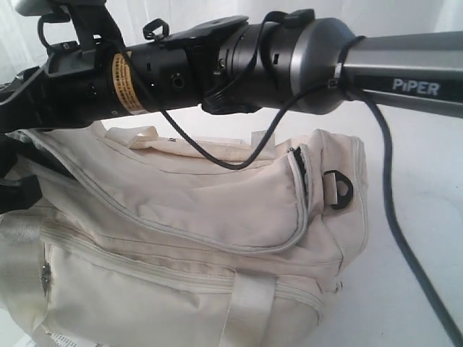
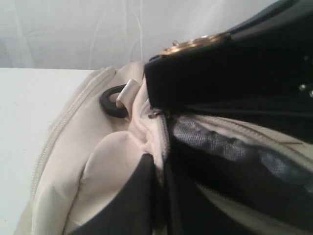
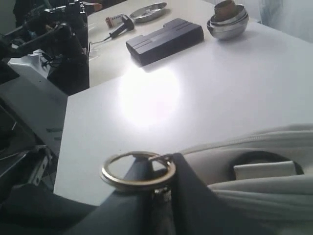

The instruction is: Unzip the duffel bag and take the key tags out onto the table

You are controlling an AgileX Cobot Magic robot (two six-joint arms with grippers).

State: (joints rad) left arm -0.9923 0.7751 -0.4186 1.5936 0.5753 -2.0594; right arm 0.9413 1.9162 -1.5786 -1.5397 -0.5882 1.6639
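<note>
- left wrist cam: left tool (image 2: 157,169) pinched together on the bag's (image 2: 88,147) zip edge, grey lining (image 2: 220,147) showing in the gap
- outside cam only: bag sits on the white worktop (image 1: 434,166), an arm (image 1: 405,72) stretched above it
- right wrist cam: right tool (image 3: 159,196) clamped on a metal ring (image 3: 105,172) at the zip

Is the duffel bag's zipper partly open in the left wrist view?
Yes, the duffel bag's dark grey lining shows between its parted zipper edges.

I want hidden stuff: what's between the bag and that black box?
Just bare table between the duffel bag and the black box, seen in the right wrist view.
</note>
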